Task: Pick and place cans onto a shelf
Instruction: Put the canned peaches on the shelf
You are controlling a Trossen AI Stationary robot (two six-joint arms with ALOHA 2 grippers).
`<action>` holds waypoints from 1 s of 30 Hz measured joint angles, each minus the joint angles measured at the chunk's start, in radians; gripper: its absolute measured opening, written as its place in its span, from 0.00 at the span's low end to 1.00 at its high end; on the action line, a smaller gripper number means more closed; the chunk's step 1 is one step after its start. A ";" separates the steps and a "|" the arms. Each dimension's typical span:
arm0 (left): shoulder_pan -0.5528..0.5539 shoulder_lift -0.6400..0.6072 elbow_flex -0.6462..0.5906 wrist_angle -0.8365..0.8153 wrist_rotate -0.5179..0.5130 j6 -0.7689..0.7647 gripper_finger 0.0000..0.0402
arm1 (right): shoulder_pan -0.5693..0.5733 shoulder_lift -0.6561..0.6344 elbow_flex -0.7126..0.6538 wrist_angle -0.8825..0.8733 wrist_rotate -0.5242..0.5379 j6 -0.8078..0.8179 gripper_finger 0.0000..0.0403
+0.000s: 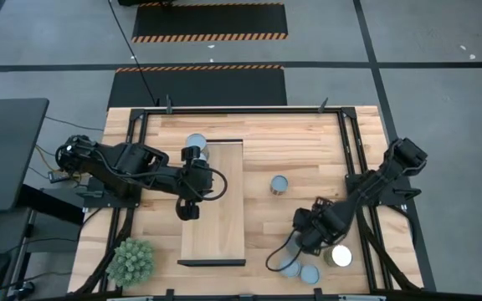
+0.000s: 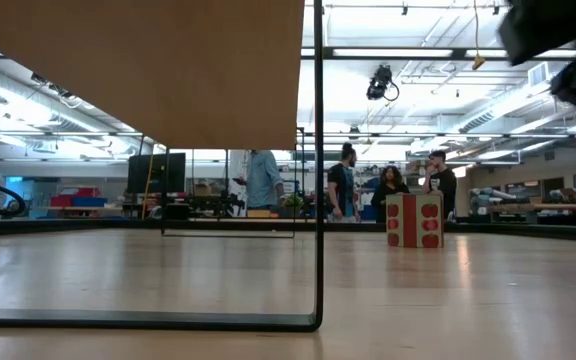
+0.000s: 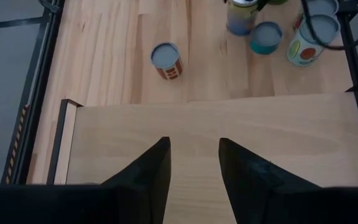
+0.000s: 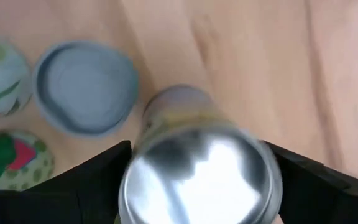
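From above, my left claw [image 1: 190, 209] hangs over the shelf [image 1: 213, 226], a can [image 1: 196, 146] at its far end, another can [image 1: 279, 185] alone on the worktop [image 1: 308, 142]. My left wrist shows parted, empty fingers. My right wrist shows my right claw [image 4: 197, 180] clamped round a silver-topped can [image 4: 197, 171]; no label readable.

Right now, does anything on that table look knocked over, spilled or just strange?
Nothing stands out. The cans in view stand upright: one alone mid-table, a cluster near the right gripper, whose jaws straddle a can. The shelf lies flat and square, the left gripper above it.
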 joint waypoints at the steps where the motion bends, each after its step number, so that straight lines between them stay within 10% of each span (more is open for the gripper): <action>1: 0.001 0.000 0.000 0.000 0.000 0.001 0.35 | -0.015 0.000 0.000 0.001 0.001 -0.023 0.87; 30: 0.019 0.000 0.000 0.002 0.000 0.004 0.35 | -0.270 -0.155 0.061 -0.008 0.140 -0.262 0.87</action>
